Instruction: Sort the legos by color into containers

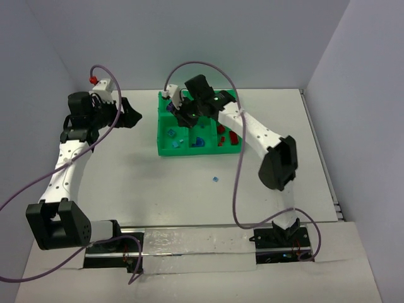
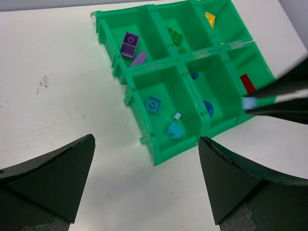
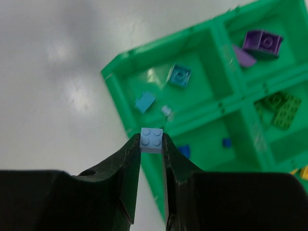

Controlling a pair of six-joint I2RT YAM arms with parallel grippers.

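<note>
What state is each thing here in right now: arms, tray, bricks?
Left arm, jaws wide open, empty.
Right arm, jaws shut on light blue brick, over tray.
Tray, flat on table, bricks in every compartment.
Loose blue brick, lying on table, unsorted.

1. A white table is shown, with faint scuff marks on it.
2. A green tray is set flat on it, toward the far side.
3. One tiny brick, probably blue, is left loose on the bare top, apart from the tray's near wall.
</note>
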